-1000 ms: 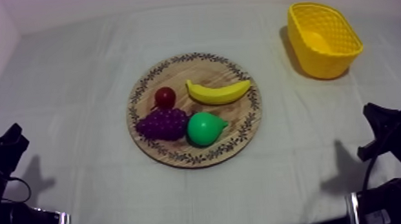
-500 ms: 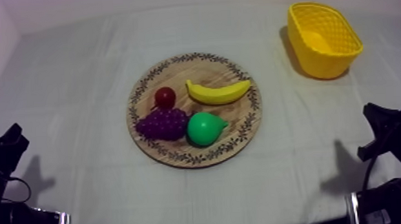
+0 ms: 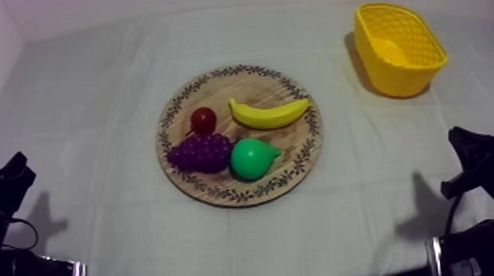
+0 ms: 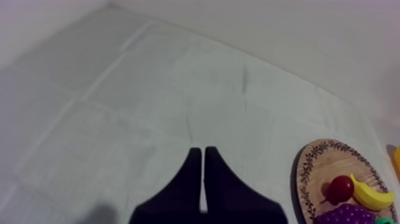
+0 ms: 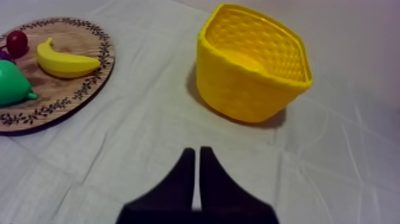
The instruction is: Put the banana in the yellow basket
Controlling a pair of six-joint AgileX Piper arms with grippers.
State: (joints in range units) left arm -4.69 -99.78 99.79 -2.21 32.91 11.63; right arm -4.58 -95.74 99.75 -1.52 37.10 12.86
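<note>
The left tool (image 4: 199, 150) is seen with its two fingers laid together in a narrow wedge and nothing clamped. It is held over the bare surface (image 3: 97, 90), well apart from the wooden board (image 3: 221, 190). The right tool (image 5: 194, 150) is likewise closed on nothing and is pointed at the cloth between the board and the yellow basket (image 3: 391, 81). Both are judged to be parked at their own sides, with no reach begun.

The banana (image 3: 270, 113) is laid flat on the far half of the board, toward the basket's side, so the right arm is judged the better placed for it. A small red fruit (image 3: 203, 119) is set just beside one end of the banana, a pear (image 3: 251, 158) near its front, and grapes (image 3: 199, 152) beside the pear. The basket is stood upright, well apart from the board.
</note>
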